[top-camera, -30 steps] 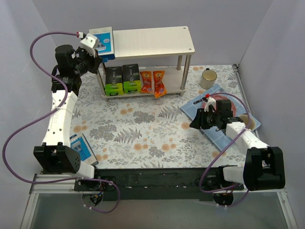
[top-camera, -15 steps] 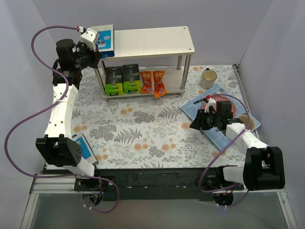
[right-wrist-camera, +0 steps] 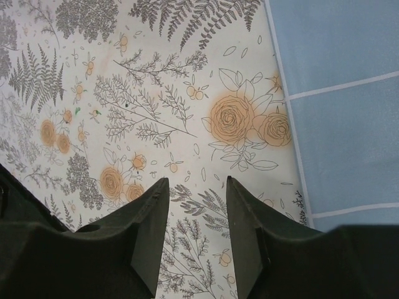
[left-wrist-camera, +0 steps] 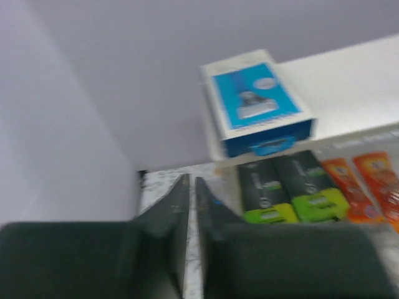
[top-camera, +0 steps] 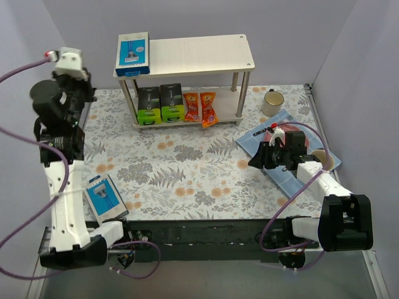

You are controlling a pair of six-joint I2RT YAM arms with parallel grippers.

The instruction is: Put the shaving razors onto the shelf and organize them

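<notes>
Nearest, a blue-and-white razor box (top-camera: 105, 195) lies flat on the flowered desk (top-camera: 187, 168) beside the left arm's base. Further in, the right pincer (right-wrist-camera: 194, 187) hangs low at the edge of the blue mat (right-wrist-camera: 336, 93), fingers spread, holding nothing. The left pincer (left-wrist-camera: 191, 182) is raised by the left wall, clenched and empty. Beyond, the shelf (top-camera: 199, 53) carries two black-and-green boxes (top-camera: 149, 103) and two orange packets (top-camera: 192, 106) side by side on its lower board. A second blue box (top-camera: 133, 54) sits at its top board's left end.

Bright even overhead light, soft short shadows, left wrist view motion-blurred, other views sharp
</notes>
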